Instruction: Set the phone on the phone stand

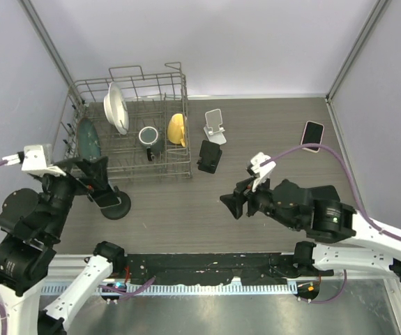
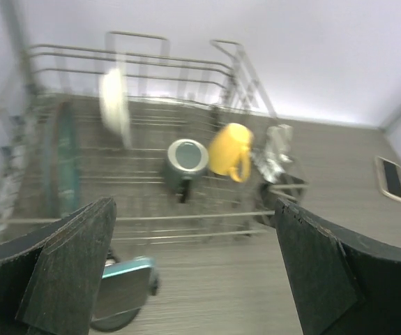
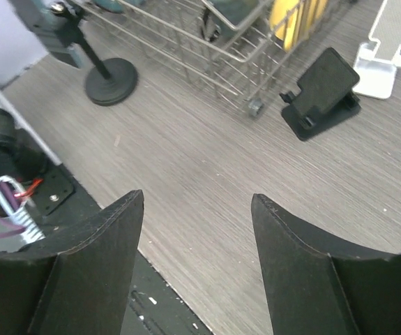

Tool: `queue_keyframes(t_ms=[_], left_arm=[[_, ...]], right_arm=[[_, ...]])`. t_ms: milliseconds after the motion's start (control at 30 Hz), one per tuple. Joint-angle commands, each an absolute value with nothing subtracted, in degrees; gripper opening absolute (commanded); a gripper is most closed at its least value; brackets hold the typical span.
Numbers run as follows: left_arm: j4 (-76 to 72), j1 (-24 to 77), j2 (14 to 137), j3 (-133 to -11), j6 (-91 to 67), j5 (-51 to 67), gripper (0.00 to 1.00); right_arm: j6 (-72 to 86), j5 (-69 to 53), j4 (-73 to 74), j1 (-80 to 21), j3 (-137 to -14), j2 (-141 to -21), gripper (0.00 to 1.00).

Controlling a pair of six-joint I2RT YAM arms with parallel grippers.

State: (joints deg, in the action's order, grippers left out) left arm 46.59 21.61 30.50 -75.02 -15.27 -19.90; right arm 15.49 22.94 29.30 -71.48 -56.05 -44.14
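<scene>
My left fingers [image 2: 67, 279] and right fingers [image 3: 95, 265] were both released, empty. The phone [image 2: 123, 287] seemed seated on the round-based stand [image 1: 120, 207] just under the left ones. Next, I judged, a clean retreat without nudging it.

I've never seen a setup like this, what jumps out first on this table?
The wire dish rack at the far left grabs the eye, a bright yellow mug and a white plate standing in it. Just right of it sit a white phone stand and a black phone stand, while the phone lies flat, alone, at the far right. The left gripper and right gripper both hang open and empty.
</scene>
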Motion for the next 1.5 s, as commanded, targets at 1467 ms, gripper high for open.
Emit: queue_keyframes(t_ms=[1467], left_arm=[[11.0, 25.1, 40.1, -54.6, -21.3, 26.7, 1.0]], right_arm=[[35.0, -33.0, -60.2, -20.9, -46.2, -107.6, 0.36]])
